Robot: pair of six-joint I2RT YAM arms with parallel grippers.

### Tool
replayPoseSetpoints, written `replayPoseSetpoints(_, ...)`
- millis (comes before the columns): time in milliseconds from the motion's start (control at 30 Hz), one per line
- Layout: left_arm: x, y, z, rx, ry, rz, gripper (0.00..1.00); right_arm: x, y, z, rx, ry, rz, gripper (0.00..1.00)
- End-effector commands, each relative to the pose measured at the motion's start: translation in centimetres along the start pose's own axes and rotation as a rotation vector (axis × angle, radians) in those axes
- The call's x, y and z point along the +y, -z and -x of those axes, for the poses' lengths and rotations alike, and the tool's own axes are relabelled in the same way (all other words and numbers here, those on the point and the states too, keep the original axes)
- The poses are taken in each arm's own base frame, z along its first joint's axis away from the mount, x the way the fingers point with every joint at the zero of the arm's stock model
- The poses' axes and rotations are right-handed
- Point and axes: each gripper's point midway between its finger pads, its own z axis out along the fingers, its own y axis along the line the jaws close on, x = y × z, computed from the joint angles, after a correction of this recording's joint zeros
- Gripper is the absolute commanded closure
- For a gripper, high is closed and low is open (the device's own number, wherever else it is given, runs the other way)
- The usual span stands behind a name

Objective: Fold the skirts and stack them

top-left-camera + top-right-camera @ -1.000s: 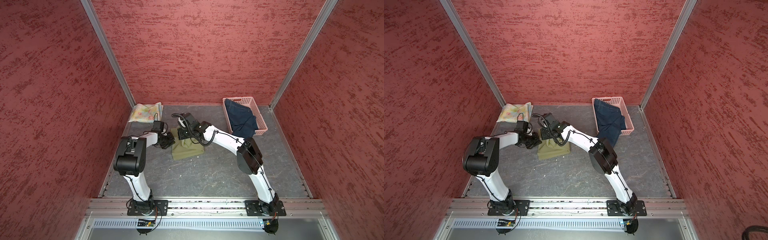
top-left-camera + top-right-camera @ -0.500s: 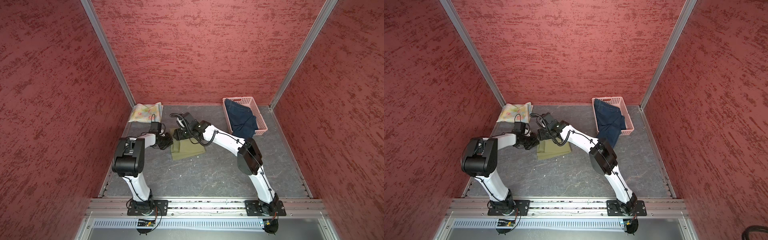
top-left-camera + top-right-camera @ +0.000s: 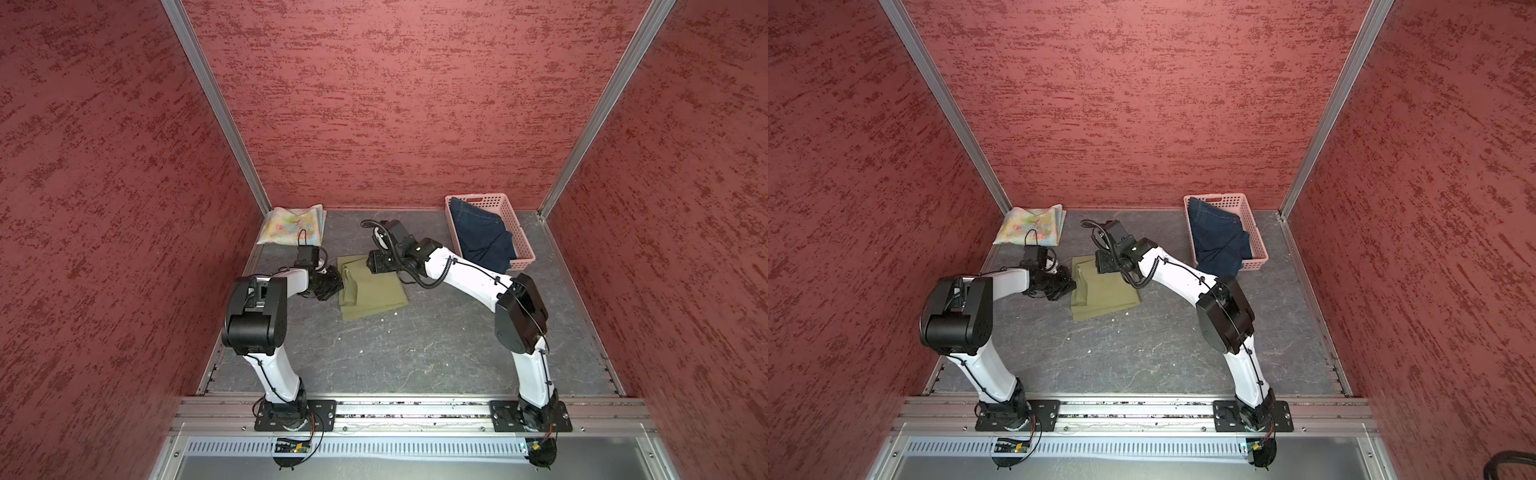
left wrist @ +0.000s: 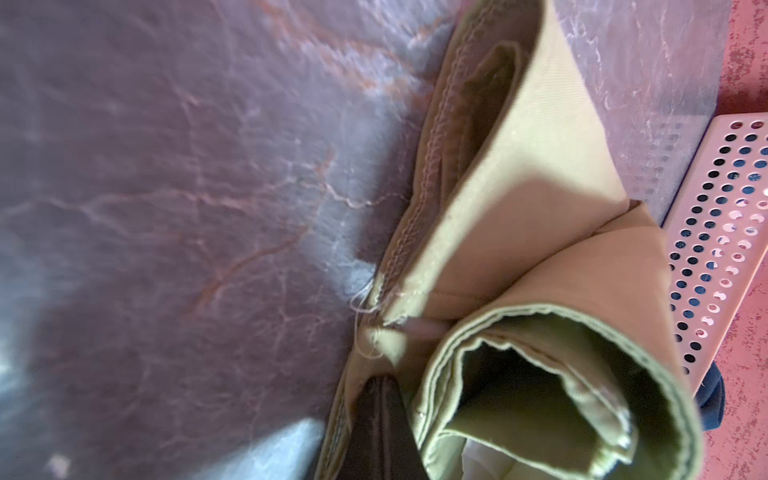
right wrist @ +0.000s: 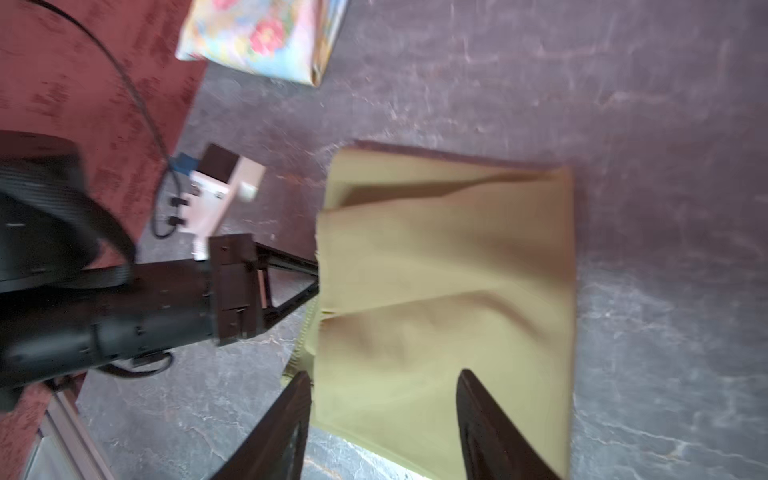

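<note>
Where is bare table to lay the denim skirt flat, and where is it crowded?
Widest bare patch: the table front, between the olive skirt and the front rail. A smaller strip at the back, between floral skirt and basket, lies partly under the right arm. Crowded around the olive skirt: the left arm reaches there too.

Site is reading as a robotics lab test cell. Red textured panels (image 3: pixel 374 104) are enclosing three sides, with aluminium posts (image 3: pixel 216 108) framing the corners. A left arm (image 3: pixel 274 374) and right arm (image 3: pixel 532 374) are standing bolted to an aluminium rail (image 3: pixel 415 409) fronting a grey marbled tabletop (image 3: pixel 395 353).
</note>
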Motion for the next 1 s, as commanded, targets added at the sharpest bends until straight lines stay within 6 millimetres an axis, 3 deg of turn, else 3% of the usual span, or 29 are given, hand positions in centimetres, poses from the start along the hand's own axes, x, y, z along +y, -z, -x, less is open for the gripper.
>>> replayPoseSetpoints(0, 1.7, -0.7, -1.6, 0.036, 0.025, 0.05, 1.0, 0.0, -2.4, -0.9, 0.011, -0.023, 0.011, 0.48)
replayPoseSetpoints(333, -0.2, -1.7, -3.4, 0.06, -0.006, 0.039, 1.0, 2.5, -7.1, -4.1, 0.109, -0.063, 0.106, 0.52)
replayPoseSetpoints(533, 0.3, -1.3, -3.9, 0.064, -0.009, 0.048, 1.0, 2.6, -7.9, -4.6, 0.125, -0.069, 0.105, 0.52)
replayPoseSetpoints(833, 0.1, -0.6, -4.6, 0.072, 0.004, 0.013, 1.0, 0.5, -3.0, -0.2, -0.02, 0.02, -0.01, 0.51)
replayPoseSetpoints(967, -0.8, -1.2, -5.9, 0.087, 0.014, -0.017, 1.0, -0.8, -0.9, 0.4, -0.076, 0.071, -0.041, 0.48)
